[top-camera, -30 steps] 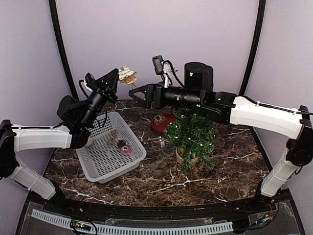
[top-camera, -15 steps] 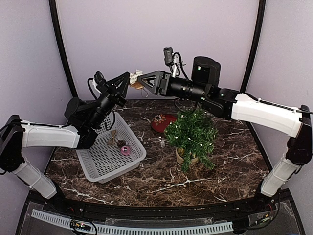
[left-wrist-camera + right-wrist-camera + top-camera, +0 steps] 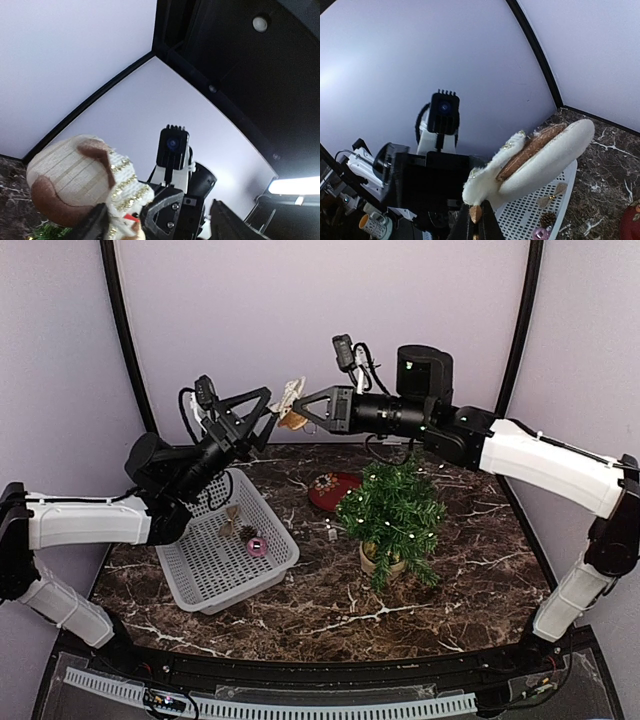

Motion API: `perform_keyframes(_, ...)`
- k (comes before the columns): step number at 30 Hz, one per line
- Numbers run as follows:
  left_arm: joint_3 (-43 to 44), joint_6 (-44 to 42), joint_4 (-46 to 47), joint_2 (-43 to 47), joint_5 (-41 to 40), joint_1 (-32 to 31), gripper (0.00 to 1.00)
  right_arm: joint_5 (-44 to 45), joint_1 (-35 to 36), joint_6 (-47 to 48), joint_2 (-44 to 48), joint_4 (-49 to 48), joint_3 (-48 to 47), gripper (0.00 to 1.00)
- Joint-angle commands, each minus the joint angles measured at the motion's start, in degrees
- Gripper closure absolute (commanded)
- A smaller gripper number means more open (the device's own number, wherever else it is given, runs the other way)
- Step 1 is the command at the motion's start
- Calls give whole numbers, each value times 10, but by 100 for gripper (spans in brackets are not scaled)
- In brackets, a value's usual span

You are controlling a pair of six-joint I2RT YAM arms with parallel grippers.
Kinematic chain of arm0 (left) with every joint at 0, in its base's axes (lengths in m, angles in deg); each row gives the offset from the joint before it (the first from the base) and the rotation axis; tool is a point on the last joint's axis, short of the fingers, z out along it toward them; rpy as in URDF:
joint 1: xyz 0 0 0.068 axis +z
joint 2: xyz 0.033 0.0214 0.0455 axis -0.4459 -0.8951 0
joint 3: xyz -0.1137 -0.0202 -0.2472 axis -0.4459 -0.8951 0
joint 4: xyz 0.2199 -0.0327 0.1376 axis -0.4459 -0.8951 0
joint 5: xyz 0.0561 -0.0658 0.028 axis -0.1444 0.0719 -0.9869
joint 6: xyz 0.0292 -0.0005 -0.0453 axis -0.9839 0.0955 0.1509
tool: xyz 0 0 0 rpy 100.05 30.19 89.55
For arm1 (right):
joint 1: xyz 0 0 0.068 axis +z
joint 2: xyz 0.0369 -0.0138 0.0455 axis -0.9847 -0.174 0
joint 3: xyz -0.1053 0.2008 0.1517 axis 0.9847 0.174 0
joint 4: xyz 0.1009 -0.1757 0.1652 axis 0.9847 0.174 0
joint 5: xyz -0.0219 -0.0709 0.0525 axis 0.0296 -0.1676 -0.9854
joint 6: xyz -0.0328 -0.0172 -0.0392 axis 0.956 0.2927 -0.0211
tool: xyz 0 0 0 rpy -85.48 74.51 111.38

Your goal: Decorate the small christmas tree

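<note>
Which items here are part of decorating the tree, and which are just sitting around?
In use: small christmas tree; plush ornament in right gripper, jaws shut; likely spare decorations in white basket: pine cone, pink bauble.
Lying about: red plate.

Soft, even light is filling the top view, and the basket (image 3: 200, 575) is casting only a faint shadow on the dark marble table (image 3: 330, 605). In the left wrist view a lamp strip (image 3: 295, 186) is blowing out white (the ceiling (image 3: 250, 75) around it is showing near black), while the plush ornament (image 3: 75, 182) is looming slightly soft. Both wrist lenses are bending the frame posts (image 3: 534, 55) into curves.
</note>
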Motion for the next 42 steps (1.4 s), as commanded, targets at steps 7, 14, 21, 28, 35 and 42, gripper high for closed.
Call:
perform_keyframes(7,135,-524,-718,233,62,-1,1,-106,-10,276,50,416,-119,100)
perform_keyframes(14,193,-634,-860,199,166,-1,1,-74,27,380,27,617,-160,100)
perform_keyframes(21,186,-679,-860,160,247,-13,7,-69,55,394,35,654,-154,100)
perform_keyframes(28,186,-735,-865,117,258,-51,13,-78,81,402,34,672,-145,100)
perform_keyframes(35,171,-763,-840,102,318,-70,19,-73,90,406,32,678,-151,100)
perform_keyframes(42,146,-742,-789,93,353,-89,57,-55,90,402,37,676,-149,100)
